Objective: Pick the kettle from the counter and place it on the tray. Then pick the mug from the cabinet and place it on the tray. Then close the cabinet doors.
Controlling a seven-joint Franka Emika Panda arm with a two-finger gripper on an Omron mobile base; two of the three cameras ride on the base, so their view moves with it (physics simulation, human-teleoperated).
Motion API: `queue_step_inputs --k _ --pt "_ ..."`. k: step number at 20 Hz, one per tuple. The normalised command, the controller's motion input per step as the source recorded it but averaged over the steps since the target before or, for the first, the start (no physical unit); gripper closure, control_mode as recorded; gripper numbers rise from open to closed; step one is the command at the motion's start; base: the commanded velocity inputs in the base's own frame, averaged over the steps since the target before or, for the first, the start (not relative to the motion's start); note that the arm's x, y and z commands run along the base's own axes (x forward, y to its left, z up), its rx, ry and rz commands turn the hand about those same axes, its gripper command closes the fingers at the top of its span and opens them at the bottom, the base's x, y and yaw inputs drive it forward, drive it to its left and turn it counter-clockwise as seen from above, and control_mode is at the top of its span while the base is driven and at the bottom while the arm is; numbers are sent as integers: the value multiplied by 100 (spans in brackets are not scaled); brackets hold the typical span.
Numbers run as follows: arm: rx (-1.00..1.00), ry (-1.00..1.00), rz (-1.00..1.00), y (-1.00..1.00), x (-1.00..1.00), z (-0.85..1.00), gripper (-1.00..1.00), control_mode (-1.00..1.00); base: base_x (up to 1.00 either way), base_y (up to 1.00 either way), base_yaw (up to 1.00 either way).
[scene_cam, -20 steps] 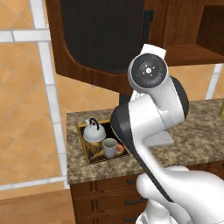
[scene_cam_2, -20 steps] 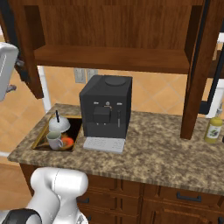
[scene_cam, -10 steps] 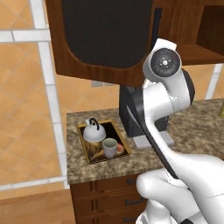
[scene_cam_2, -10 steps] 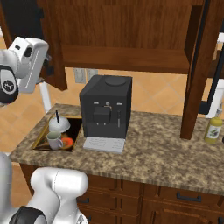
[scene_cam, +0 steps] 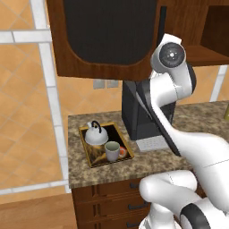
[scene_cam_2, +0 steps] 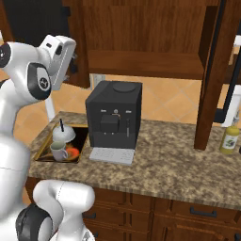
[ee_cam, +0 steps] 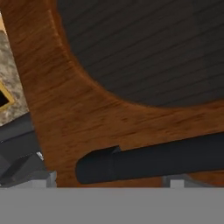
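Note:
The kettle [scene_cam: 95, 134] [scene_cam_2: 63, 134] and the grey-green mug [scene_cam: 112, 151] [scene_cam_2: 58, 151] both stand on the yellow-rimmed tray [scene_cam: 84, 146] [scene_cam_2: 40, 153] at the left end of the counter [scene_cam: 91, 172] [scene_cam_2: 179, 162]. My gripper [scene_cam_2: 75, 66] [ee_cam: 109, 179] is up at the left cabinet door [scene_cam: 107, 36] [scene_cam_2: 75, 42], open, close against its wood. The door's black bar handle [ee_cam: 153, 159] [scene_cam: 162, 22] lies right in front of the fingertips [ee_cam: 43, 177]. The right cabinet door [scene_cam_2: 212, 70] stands open, edge on.
A black coffee machine [scene_cam: 136, 116] [scene_cam_2: 113, 117] with a grey drip plate stands just right of the tray, under the cabinet shelf [scene_cam_2: 141, 66]. A yellowish bottle [scene_cam_2: 230, 139] stands at the counter's right end. Brown drawers [scene_cam_2: 188, 212] run below.
The arm was already up by the left door and has edged a little further up and in. In the right base view the hand and the door's edge have moved rightward, the door swinging inward.

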Motion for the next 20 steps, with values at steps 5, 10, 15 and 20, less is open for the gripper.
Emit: queue_step_inputs --k 5,10,15,20 --pt "0 -1 1 0 72 -10 -100 -100 0 0 0" --pt "0 0 0 -5 77 -15 -100 -100 0 0 0" --pt "0 0 0 -6 64 -13 -100 -100 0 0 0" --pt "0 0 0 -6 64 -20 -100 -100 0 0 0"
